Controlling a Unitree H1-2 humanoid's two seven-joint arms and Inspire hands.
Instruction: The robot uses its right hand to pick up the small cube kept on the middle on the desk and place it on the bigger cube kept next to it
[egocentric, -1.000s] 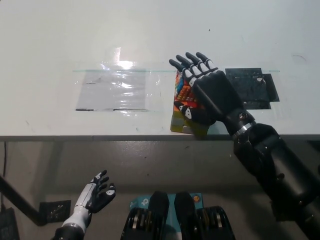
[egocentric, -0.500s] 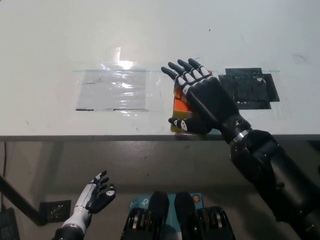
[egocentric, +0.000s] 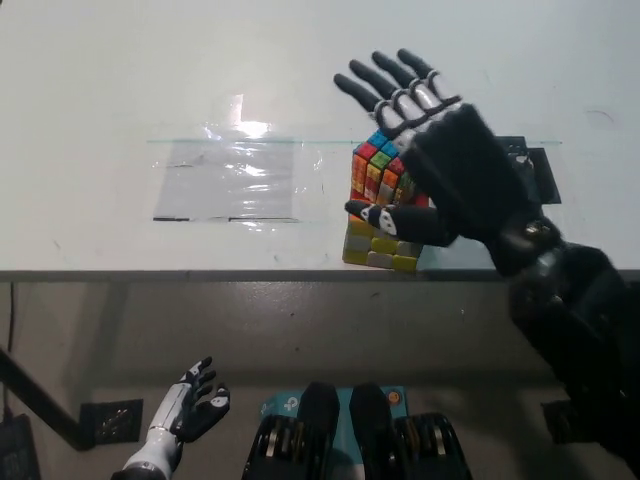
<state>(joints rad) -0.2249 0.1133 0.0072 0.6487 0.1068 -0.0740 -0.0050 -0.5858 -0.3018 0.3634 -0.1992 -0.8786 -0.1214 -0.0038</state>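
A: Where's the right hand (egocentric: 425, 150)?

B: Over the desk top, right of centre. Fingers spread and pointing toward eleven o'clock, holding nothing. It sits above and partly in front of a multicoloured cube (egocentric: 378, 205); whether the thumb touches the cube's face I can't tell.

A: And the cube itself?

B: Right at the desk's front edge. It looks like two stacked parts, a tiled top in red, blue, orange and green, with yellow tiles below (the hand hides its right side, so I can't separate small from big for certain).

A: Anything beside it?

B: A clear plastic sheet (egocentric: 230, 180) at nine o'clock from the cube, a dark patch (egocentric: 535, 175) at three o'clock behind the hand.

A: The left hand (egocentric: 185, 415)?

B: Below the desk edge, seven o'clock, fingers loosely apart, empty.
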